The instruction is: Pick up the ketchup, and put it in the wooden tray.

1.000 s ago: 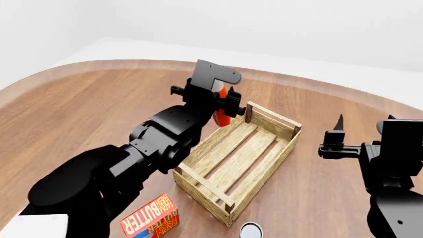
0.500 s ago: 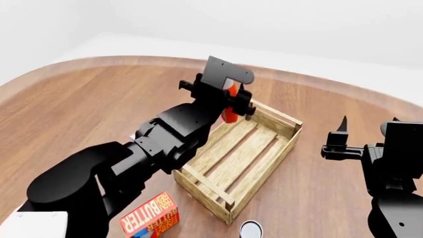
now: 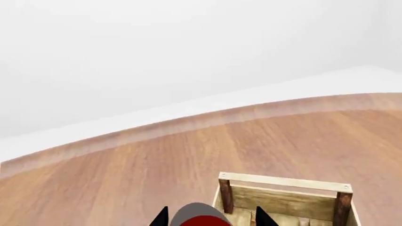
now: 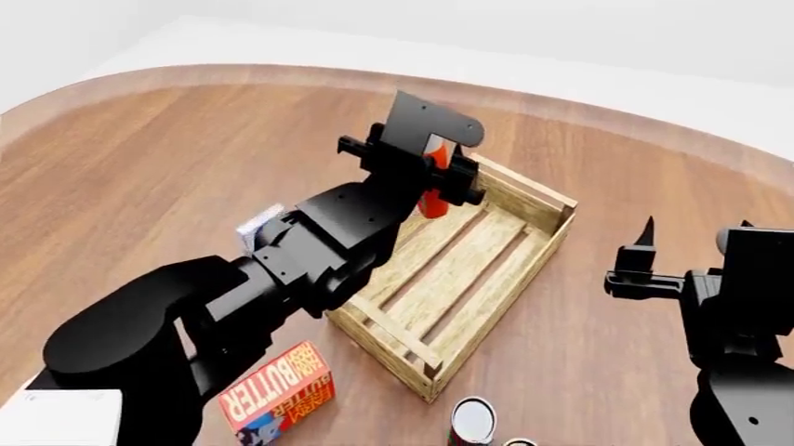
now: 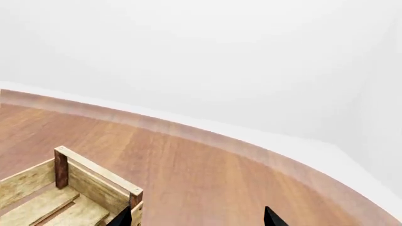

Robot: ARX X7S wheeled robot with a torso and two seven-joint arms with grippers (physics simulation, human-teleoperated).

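The ketchup (image 4: pixel 433 200), an orange-red bottle, hangs above the far left corner of the wooden tray (image 4: pixel 519 290) with my left gripper (image 4: pixel 430 177) shut on it. In the left wrist view the bottle's pale top and red body (image 3: pixel 198 215) fill the gap between the two dark fingertips (image 3: pixel 162 218), with the tray's far wall (image 3: pixel 283 200) just beyond. My right gripper (image 5: pixel 197 219) stands open to the right of the tray, one fingertip (image 4: pixel 644 232) pointing up and nothing between its fingers. The tray's far corner posts show in the right wrist view.
A red butter box (image 4: pixel 279 395) lies near the front left of the tray. A tin can (image 4: pixel 471 420) stands at the front edge of the view. A small white box (image 4: pixel 258 226) peeks out behind my left arm. The wooden table curves away at the back.
My left gripper has carried the ketchup up and to the right, over the tray's far corner. The head view has tilted down, bringing more of the can into sight. The right arm has stayed put.
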